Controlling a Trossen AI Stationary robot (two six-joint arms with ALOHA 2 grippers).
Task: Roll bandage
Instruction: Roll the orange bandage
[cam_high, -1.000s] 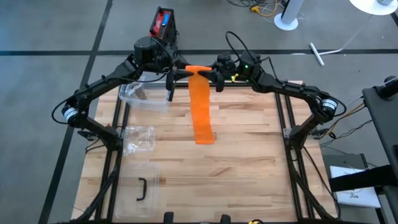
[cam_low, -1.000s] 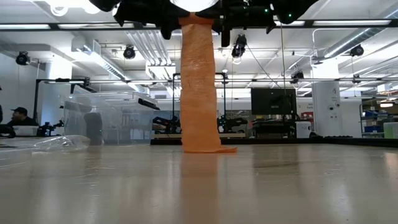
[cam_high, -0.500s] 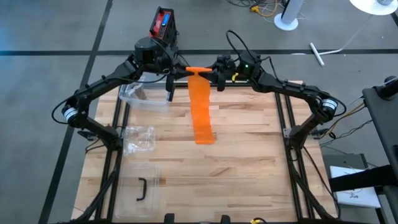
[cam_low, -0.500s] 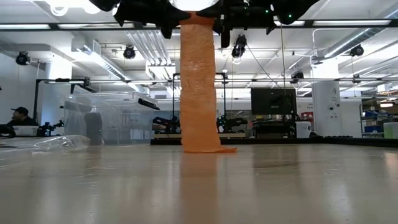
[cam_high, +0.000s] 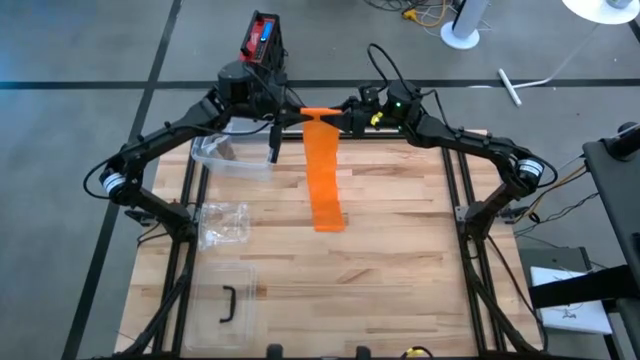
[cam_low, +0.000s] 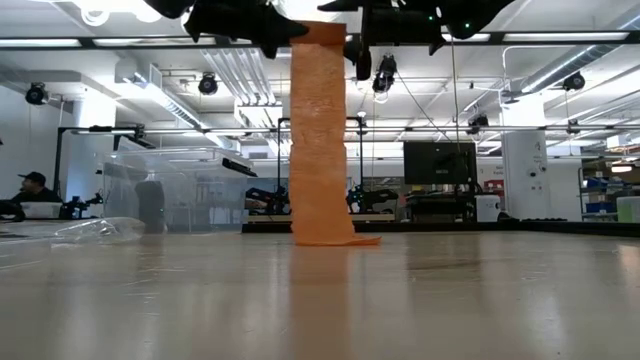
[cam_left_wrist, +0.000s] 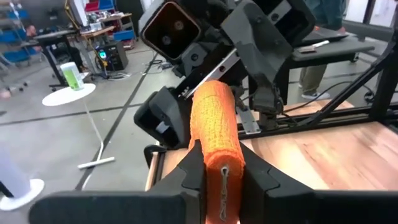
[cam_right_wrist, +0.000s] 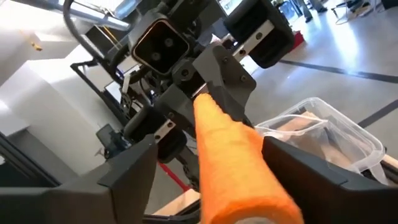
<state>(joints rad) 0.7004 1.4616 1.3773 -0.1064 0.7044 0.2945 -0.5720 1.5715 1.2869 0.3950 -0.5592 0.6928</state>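
Observation:
An orange bandage is partly wound into a roll (cam_high: 318, 111) held high over the table's far edge. Its loose strip (cam_high: 323, 170) hangs straight down from the roll, and the strip's lower end (cam_low: 335, 238) lies folded on the wooden table (cam_high: 400, 250). My left gripper (cam_high: 296, 112) comes from the left and is shut on the roll. My right gripper (cam_high: 343, 116) faces it from the right. Its fingers (cam_right_wrist: 134, 168) stand open on either side of the roll's other end (cam_right_wrist: 239, 162). My left gripper pinches the roll's left end (cam_left_wrist: 222, 163) between its two fingers. The fingers come in level from the table's left and lie along the roll's axis. The roll sits level, lifted clear of the table, and the strip (cam_low: 322, 130) hangs below it.
A clear plastic container (cam_high: 232, 155) stands at the far left of the table. A crumpled clear bag (cam_high: 225, 222) lies at the left, and a clear lid with a black handle (cam_high: 228, 305) lies near the front left. The table's right half is bare wood.
My right gripper has rolled about its own axis and opened off the roll's right end. My left gripper has rolled a little with the roll. Both hands have stayed in place, and the strip still hangs to the table.

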